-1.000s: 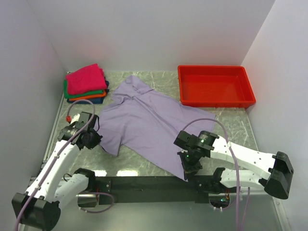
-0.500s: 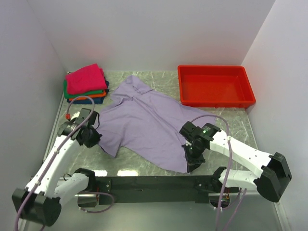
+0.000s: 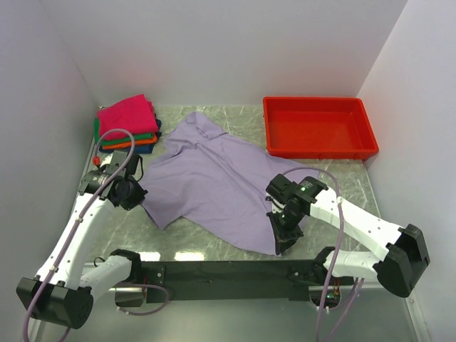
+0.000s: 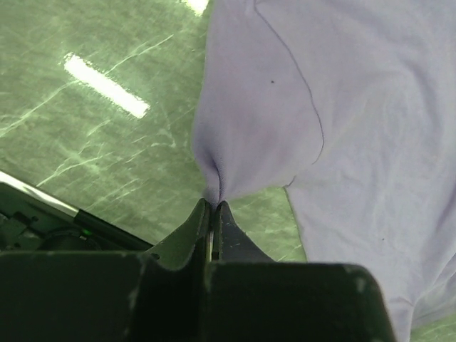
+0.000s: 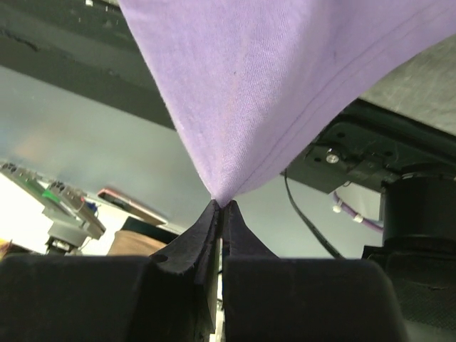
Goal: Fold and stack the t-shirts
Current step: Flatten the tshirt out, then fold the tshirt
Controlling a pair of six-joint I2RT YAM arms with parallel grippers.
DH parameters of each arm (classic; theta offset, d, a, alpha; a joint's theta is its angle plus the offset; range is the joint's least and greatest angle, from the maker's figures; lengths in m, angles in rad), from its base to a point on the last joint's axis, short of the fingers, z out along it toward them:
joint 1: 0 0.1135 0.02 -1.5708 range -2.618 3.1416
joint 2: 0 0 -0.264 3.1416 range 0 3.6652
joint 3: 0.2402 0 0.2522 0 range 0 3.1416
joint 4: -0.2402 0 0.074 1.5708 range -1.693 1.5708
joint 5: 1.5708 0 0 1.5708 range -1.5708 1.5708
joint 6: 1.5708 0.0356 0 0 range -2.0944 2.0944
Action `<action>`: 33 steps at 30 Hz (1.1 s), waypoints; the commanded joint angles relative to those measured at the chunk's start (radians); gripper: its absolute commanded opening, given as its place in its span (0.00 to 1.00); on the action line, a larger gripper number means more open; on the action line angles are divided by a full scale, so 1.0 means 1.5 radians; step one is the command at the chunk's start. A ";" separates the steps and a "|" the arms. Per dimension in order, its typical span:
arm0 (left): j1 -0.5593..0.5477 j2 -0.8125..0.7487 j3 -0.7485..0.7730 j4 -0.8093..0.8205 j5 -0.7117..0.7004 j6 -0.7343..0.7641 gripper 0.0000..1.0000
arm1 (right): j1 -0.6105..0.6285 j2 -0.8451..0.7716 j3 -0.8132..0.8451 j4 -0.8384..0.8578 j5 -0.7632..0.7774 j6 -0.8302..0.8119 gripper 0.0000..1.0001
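Note:
The lavender t-shirt (image 3: 214,182) lies spread across the middle of the table, collar toward the back. My left gripper (image 3: 137,194) is shut on its left sleeve edge; the left wrist view shows the cloth (image 4: 285,107) pinched at my jaw tips (image 4: 214,203). My right gripper (image 3: 283,239) is shut on the shirt's near right hem corner, lifted a little; the right wrist view shows the cloth (image 5: 271,85) hanging from my jaw tips (image 5: 221,204). A stack of folded t-shirts (image 3: 127,122), magenta-pink on top of green, orange and dark blue, sits at the back left.
A red plastic tray (image 3: 318,128) stands at the back right. White walls close in the left, back and right sides. The black base rail (image 3: 228,271) runs along the near edge.
My left gripper has moved back and left, pulling the sleeve with it. My right gripper has moved slightly back with the hem corner, letting the cloth's near edge sag.

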 commanded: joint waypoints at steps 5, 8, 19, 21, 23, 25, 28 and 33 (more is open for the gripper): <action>0.009 -0.056 0.011 -0.055 -0.001 0.004 0.01 | 0.047 -0.041 -0.019 -0.006 -0.042 0.045 0.00; 0.010 -0.069 0.010 -0.070 0.000 0.002 0.01 | 0.066 -0.055 -0.029 0.006 -0.046 0.074 0.00; 0.011 -0.099 0.021 -0.116 -0.009 0.006 0.01 | 0.139 -0.078 -0.045 0.034 -0.065 0.152 0.00; 0.010 -0.106 0.022 -0.124 -0.010 0.006 0.01 | 0.147 -0.082 -0.046 0.039 -0.067 0.165 0.00; 0.010 -0.112 0.022 -0.129 -0.011 0.006 0.01 | 0.153 -0.082 -0.047 0.041 -0.067 0.167 0.00; 0.011 -0.114 0.018 -0.119 -0.009 0.006 0.01 | 0.152 -0.080 -0.045 0.040 -0.063 0.165 0.00; 0.011 -0.104 0.008 -0.089 0.013 0.015 0.01 | 0.151 -0.080 -0.040 0.038 -0.030 0.171 0.00; 0.010 -0.038 0.018 0.000 0.021 0.050 0.01 | 0.115 -0.072 -0.054 0.063 0.010 0.173 0.00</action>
